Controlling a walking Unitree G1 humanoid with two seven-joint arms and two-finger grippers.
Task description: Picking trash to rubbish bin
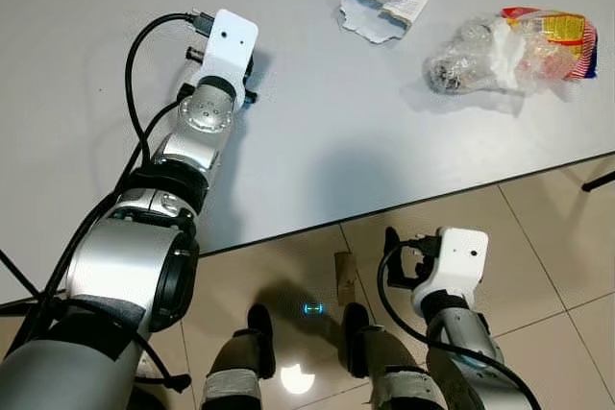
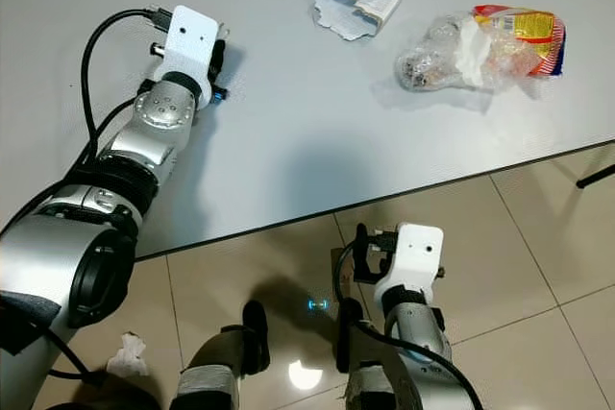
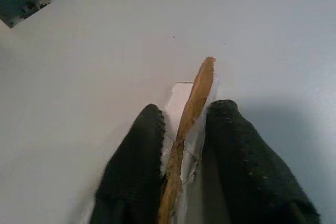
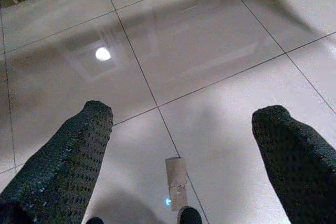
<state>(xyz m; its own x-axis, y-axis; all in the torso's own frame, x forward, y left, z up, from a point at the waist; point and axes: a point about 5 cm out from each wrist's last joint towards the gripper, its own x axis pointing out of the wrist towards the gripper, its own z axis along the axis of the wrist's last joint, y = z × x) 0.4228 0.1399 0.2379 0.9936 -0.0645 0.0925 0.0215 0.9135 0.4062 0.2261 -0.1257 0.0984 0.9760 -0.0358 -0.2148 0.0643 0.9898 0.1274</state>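
Presently the left gripper (image 3: 181, 145) is reaching out over the grey table (image 1: 317, 132), its two fingers (image 3: 134, 166) pinching a flat scrap of torn cardboard (image 3: 195, 98) edge-on between them. The scrap is standing on its edge in the grip, likely because it was lying flat and thin and had to be tipped up to be caught. Two more pieces of trash are waiting farther across the table: a torn white carton (image 1: 384, 2) and, just beside it toward the right, a crumpled clear plastic bag (image 1: 500, 50) with a red and yellow wrapper inside.

The right gripper (image 4: 181, 145) is hanging low beside the table edge, jaws spread wide and holding nothing, pointing at the tiled floor (image 4: 210, 77). A small cardboard strip (image 4: 176, 182) is lying on the tiles just in front of the robot's right foot, and a crumpled tissue (image 2: 125, 354) is lying on the floor to the left.

Judgement: one piece is secured; carriage to the bin is outstanding.
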